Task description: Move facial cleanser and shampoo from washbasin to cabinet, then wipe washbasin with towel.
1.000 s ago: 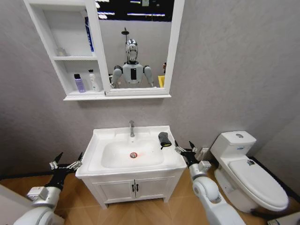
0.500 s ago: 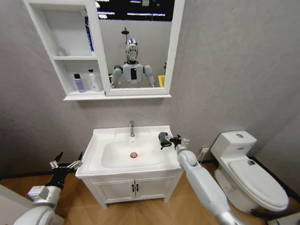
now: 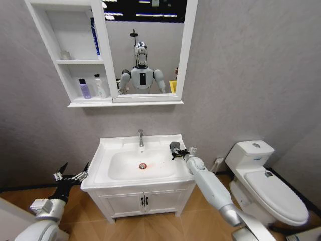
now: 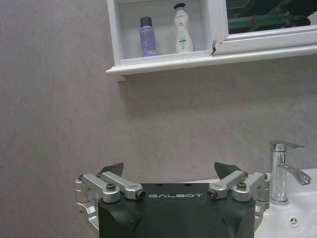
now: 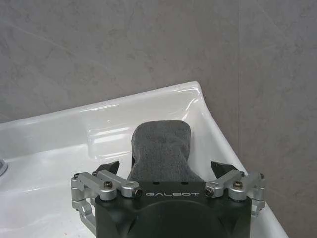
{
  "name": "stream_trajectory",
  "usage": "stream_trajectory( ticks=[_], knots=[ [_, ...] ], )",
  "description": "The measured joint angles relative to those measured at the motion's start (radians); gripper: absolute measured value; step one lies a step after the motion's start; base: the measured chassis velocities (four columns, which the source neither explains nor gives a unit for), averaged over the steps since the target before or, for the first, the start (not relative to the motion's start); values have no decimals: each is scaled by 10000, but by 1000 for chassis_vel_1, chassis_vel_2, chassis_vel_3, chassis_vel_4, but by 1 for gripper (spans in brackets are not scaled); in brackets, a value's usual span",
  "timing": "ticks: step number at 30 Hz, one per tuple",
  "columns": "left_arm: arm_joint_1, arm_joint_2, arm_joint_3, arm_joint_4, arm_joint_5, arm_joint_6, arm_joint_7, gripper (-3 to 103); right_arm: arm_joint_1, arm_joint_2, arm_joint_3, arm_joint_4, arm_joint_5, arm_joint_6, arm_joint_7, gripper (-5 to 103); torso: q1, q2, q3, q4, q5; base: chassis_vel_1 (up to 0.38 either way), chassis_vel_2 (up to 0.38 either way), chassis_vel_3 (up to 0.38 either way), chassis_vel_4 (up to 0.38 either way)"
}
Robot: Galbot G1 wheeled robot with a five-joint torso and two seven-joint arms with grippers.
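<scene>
Fingers spread wide on the right gripper (image 5: 166,171), and the towel (image 5: 161,151) lies right between them, just ahead of the palm, so this reads as the line-up for a pick, with nothing pinched yet. From the head view the right gripper (image 3: 181,151) sits at the back right corner of the washbasin (image 3: 108,173), arm reaching in from the side, probably because the cloth rests on that flat ledge rather than down in the bowl. The towel's long axis runs straight away from the palm toward the far rim and the wall, its rounded far end pointing at the corner, which suits jaws closing across its narrow width. Further off, the left gripper (image 3: 70,176) hangs open and idle, low beside the basin's left edge, holding nothing. Farthest out, up on the cabinet (image 3: 86,104), the purple bottle (image 3: 85,89) and the white bottle (image 3: 101,86) stand upright on the bottom shelf, just where they stood before.
</scene>
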Motion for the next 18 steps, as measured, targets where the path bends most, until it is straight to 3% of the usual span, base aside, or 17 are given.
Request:
stream_trajectory(
  ticks=[4, 16, 18],
  knots=[
    [0, 2, 3, 1, 0, 2, -1, 100, 211, 56, -53, -477, -515, 318, -251, 100, 1, 0, 0, -2, 0, 0, 0, 0, 0],
    [1, 4, 5, 2, -1, 9, -3, 100, 879, 242, -369, -1697, -720, 690, -826, 103, 0, 1, -1, -3, -3, 0, 0, 0, 0],
    [1, 4, 5, 2, -1, 10, -3, 100, 948, 297, -463, -1760, -697, 687, -835, 98, 0, 1, 0, -3, 1, 0, 0, 0, 0]
  ],
)
